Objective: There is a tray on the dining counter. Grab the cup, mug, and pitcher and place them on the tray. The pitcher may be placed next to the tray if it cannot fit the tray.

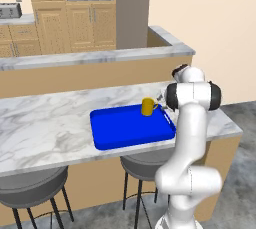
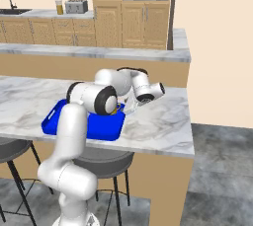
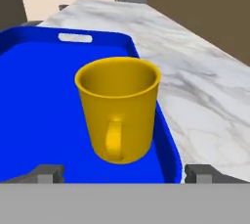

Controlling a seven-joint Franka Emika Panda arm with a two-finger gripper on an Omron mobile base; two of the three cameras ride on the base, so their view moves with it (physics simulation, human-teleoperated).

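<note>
Yellow mug stands upright on blue tray, near rim, on marble bench. Hand view reveals mug's handle facing camera, jaws spread wide either side, gripping nothing. Right base view: arm hides most of mug; gripper low beside tray.

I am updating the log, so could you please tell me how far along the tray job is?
Done, it seems: the mug stands upright on the tray, near its right rim, handle toward the hand camera. In hand: nothing; the gripper is open, its fingertips apart on either side of the mug and not touching it. Left: the cup and pitcher are not on the tray on the dining counter.
</note>
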